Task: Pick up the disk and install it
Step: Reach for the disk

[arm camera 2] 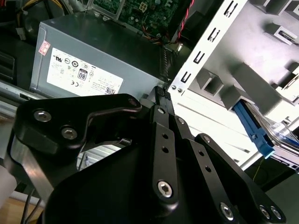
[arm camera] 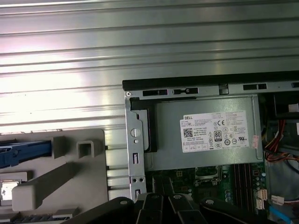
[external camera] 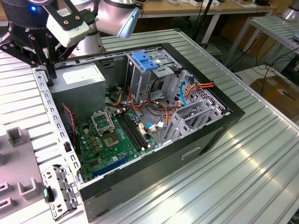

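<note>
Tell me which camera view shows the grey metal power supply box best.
The first wrist view: the grey metal power supply box lies nearly whole, its labelled face toward the camera. The second wrist view shows it slanted, partly behind the black gripper. The exterior view shows its top and one side.

A: Computer case (external camera: 140,189): stands on?
B: Tabletop (external camera: 252,177).
A: Inside the case?
B: Power supply (external camera: 77,84) in one corner; motherboard (external camera: 117,140) on its floor; drive cage (external camera: 142,74) upright.
A: Outside it?
B: Disk (arm camera: 25,153), on holder tray (arm camera: 91,182) just beside the case.
</note>
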`<state>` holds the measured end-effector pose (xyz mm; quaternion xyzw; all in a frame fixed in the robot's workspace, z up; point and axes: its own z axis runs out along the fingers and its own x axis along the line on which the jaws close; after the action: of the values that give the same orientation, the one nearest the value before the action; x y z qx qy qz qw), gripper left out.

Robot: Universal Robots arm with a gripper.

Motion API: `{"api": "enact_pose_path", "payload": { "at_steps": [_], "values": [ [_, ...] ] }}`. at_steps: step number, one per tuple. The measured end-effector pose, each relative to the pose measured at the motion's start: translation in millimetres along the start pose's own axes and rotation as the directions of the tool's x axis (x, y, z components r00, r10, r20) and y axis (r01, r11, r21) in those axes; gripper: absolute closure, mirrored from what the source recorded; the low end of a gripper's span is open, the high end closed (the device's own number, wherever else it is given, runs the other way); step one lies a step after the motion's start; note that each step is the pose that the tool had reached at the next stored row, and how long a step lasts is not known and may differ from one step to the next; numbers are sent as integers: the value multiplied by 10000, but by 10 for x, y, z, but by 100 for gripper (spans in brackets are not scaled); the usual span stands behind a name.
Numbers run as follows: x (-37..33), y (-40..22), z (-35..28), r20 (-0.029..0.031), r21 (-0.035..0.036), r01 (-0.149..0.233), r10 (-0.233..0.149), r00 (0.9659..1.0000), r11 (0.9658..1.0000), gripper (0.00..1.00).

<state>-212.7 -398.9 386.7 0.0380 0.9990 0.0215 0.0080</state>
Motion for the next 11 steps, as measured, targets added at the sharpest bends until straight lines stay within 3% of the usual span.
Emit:
{"api": "enact_pose_path", "payload": {
  "at_steps": [11],
  "values": [
    [105, -8, -1, 0, 0, 0, 0, 10000, 10000, 89]
  ]
}}
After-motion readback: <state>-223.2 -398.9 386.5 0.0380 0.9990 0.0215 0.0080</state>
